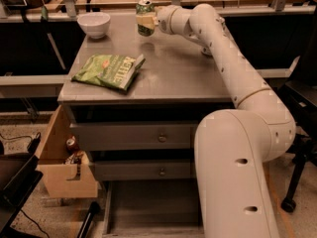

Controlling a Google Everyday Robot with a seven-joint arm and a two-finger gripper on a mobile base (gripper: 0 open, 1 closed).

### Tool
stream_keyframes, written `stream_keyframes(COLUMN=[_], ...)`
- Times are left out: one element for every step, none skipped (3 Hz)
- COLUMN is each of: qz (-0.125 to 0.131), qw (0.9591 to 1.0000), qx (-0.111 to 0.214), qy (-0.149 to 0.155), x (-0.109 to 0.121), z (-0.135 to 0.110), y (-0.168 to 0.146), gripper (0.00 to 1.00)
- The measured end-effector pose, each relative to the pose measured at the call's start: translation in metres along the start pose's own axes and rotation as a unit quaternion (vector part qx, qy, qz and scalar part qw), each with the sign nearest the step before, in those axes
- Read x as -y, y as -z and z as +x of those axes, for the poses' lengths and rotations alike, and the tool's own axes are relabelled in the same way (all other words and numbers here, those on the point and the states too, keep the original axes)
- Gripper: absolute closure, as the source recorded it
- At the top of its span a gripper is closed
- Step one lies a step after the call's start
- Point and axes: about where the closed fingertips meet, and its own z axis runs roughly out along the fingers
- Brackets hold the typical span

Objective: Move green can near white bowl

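Currently the gripper [147, 20] holds its jaws clamped on the green can [144, 6], apparently lifted off the counter [188, 68] at upper centre; placement beside the white bowl [94, 24], upper left, is pending.

green can [145, 30]: shiny dented metal | gripper [146, 20], clasping it over far side of table [178, 68]: matt pale plastic | white bowl [94, 24]: smooth, glossy | table: dull grey metal | chip bag [110, 71]: crinkly film

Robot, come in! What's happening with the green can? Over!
Hand shut on green can, at far end of table. White bowl apart, further left. Chip bag nearer the front, off the path.
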Motion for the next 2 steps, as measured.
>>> stream_keyframes(qz=[-0.026, -0.030], qw=[0.9992, 0.9991], qx=[-0.011, -0.011], qy=[-0.028, -0.028], x=[-0.0063, -0.0075], z=[0.0184, 0.0172], y=[-0.0125, -0.0137], gripper=[1.00, 0.81])
